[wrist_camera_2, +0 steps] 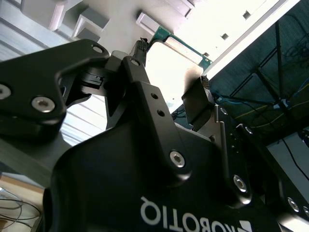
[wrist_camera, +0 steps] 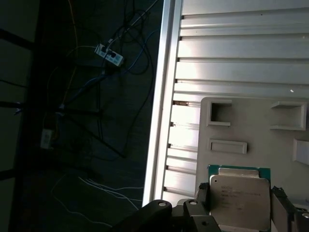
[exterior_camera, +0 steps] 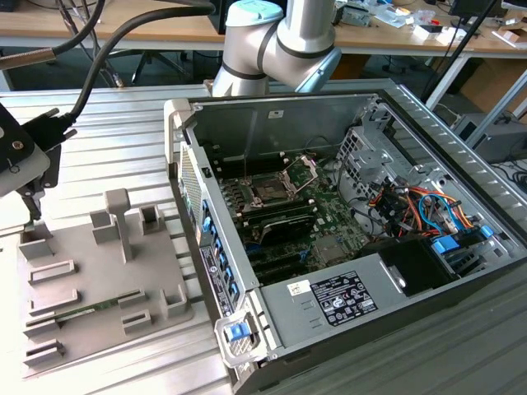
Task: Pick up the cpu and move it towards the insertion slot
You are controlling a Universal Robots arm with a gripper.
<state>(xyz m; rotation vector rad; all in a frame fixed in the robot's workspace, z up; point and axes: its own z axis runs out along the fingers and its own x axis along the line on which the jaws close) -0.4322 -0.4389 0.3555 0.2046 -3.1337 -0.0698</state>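
In the exterior view, the arm (exterior_camera: pixel 284 37) reaches to the exterior view's left, and its black wrist part (exterior_camera: pixel 16 152) hangs over the grey tray (exterior_camera: pixel 156 280) on the bench (exterior_camera: pixel 99 115). The tray has many small pockets made to keep parts in fixed places, and I think a thin green memory stick (exterior_camera: pixel 86 310) lies in one of them. The open computer case (exterior_camera: pixel 247 111) holds the main board. On it the insertion slot (exterior_camera: pixel 270 188) lies uncovered, because its metal plate (exterior_camera: pixel 301 170) is hinged up. The slot is well apart from the wrist part.

In the second wrist view I look along the end effector (wrist_camera_2: pixel 173 65). Its two fingers (wrist_camera_2: pixel 140 72) stand on opposite sides of the cpu (wrist_camera_2: pixel 169 72), whose pale top shines very bright and whose green edge shows behind. I judge that the end effector is clenched on the cpu, gripping its edges so that the flat faces stay free.

In the first wrist view, the cpu (wrist_camera: pixel 239 198) again sits between the fingers (wrist_camera: pixel 203 193), with the grey tray (wrist_camera: pixel 251 128) behind it, close to the bench edge. The nearby pockets (wrist_camera: pixel 219 112) hold nothing that I can see. The cpu is already lifted off the tray.
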